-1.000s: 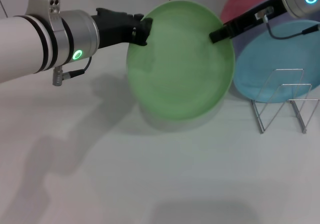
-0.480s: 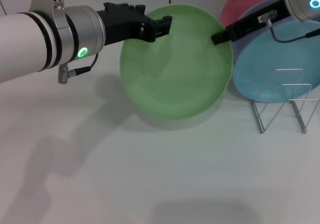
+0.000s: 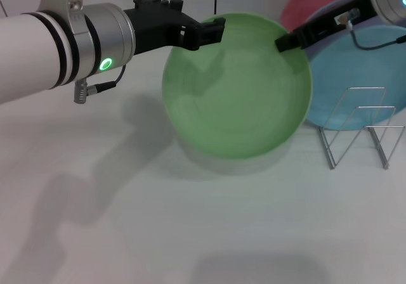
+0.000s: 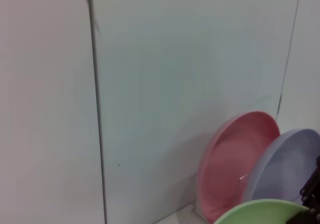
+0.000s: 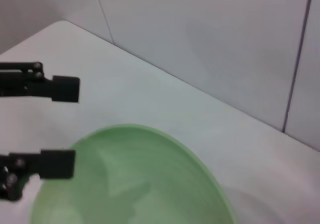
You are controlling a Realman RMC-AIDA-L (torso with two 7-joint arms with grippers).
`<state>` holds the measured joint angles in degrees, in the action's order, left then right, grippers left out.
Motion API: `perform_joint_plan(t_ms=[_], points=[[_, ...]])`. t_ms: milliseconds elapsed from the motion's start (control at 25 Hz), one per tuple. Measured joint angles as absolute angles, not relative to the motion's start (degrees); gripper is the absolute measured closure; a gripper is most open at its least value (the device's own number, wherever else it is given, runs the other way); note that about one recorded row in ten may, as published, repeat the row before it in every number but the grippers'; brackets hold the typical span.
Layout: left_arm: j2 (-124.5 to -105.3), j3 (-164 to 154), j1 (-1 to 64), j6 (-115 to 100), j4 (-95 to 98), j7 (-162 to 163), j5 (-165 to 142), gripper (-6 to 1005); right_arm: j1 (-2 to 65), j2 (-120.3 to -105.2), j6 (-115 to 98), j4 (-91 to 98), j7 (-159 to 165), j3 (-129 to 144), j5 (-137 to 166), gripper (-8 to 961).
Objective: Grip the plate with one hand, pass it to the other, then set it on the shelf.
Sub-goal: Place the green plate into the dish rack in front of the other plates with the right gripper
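The light-green plate (image 3: 238,87) hangs tilted above the table, face toward me. My right gripper (image 3: 287,42), on the arm with the cyan ring light, is shut on its upper right rim. My left gripper (image 3: 212,30), on the green-lit arm, stands open at the plate's upper left edge, and the right wrist view shows its two fingers (image 5: 65,89) spread apart and off the plate (image 5: 140,179). The wire shelf (image 3: 358,129) stands on the table to the right of the plate. The left wrist view catches only the plate's rim (image 4: 260,211).
A sky-blue plate (image 3: 355,75) leans behind the shelf. A pink plate (image 3: 311,2) and a lavender plate (image 4: 285,164) lean against the back wall. White tabletop stretches in front of and to the left of the green plate.
My left gripper has opened and let go of the plate's left rim. The plate, held by the right gripper, has shifted to the right toward the shelf.
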<state>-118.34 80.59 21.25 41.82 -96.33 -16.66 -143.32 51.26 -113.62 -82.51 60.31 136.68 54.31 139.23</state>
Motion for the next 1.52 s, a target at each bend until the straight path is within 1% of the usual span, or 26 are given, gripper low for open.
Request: perform_joint_plan(t_ms=[160,240,280,400,440,600,720,800,840,880,920,960,1080,1280,1440,1520], points=[[-118.34,80.55,20.36,39.52,-96.33,-18.69,-143.6,217,50.27,-113.44,-82.73,63.87,134.98,54.39,140.8,906],[-118.34,79.08,16.26,27.63,-95.83,-23.6,-143.66,217,48.98,-113.5,-83.14,68.11,133.23,54.37,141.82,908],[-118.34,79.08,16.26,27.63,-95.83,-23.6,-143.66,217,48.98,-113.5,-83.14,68.11,133.23,54.37,141.82,908],[-118.28,78.07,12.6,16.89,-94.7,-24.73,-143.66,218,47.73,-113.4,-83.82,72.83,130.99,54.21,142.22,906],[-118.24,77.23,10.42,9.38,-92.79,-24.87,-143.62,218,46.88,-113.44,-84.39,76.47,128.51,53.93,142.3,905],[-118.26,75.64,8.66,1.01,-88.75,-24.78,-143.29,223,45.95,-113.63,-85.2,81.25,124.43,53.72,142.45,900],[-118.35,72.28,7.69,-8.97,-82.68,-24.57,-143.03,226,45.19,-114.11,-86.94,85.69,119.22,53.66,142.44,896],[-118.37,71.55,7.65,-10.81,-81.29,-24.19,-143.02,226,44.07,-114.73,-88.37,89.3,115.47,53.4,142.13,893],[-118.41,70.64,7.67,-13.43,-79.13,-22.89,-142.96,225,42.7,-115.35,-89.56,93.22,112.46,53.13,141.52,892],[-118.41,70.64,7.67,-13.43,-79.13,-22.89,-142.96,225,42.7,-115.35,-89.56,93.22,112.46,53.13,141.52,891],[-118.45,69.97,7.89,-15.27,-77.16,-21.51,-142.9,225,41.49,-115.92,-90.69,96.53,110.16,53.08,141.2,889],[-118.45,69.97,7.89,-15.27,-77.16,-21.51,-142.9,225,41.49,-115.92,-90.69,96.53,110.16,53.08,141.2,888],[-118.47,69.14,8.46,-17.38,-74.51,-20.09,-142.9,225,39.61,-116.85,-92.03,101.07,106.54,53.11,141.34,884],[-118.56,67.87,9.47,-19.55,-71.33,-18.26,-142.91,224,37.1,-117.74,-93.0,104.99,102.9,53.06,141.86,878],[-118.56,67.21,10.4,-19.75,-69.75,-16.81,-142.92,224,34.16,-118.74,-93.5,107.71,100.16,52.98,141.91,873],[-118.57,67.16,10.57,-19.76,-69.64,-16.75,-142.92,223,33.59,-118.87,-93.64,108.48,99.74,52.99,141.88,870]])
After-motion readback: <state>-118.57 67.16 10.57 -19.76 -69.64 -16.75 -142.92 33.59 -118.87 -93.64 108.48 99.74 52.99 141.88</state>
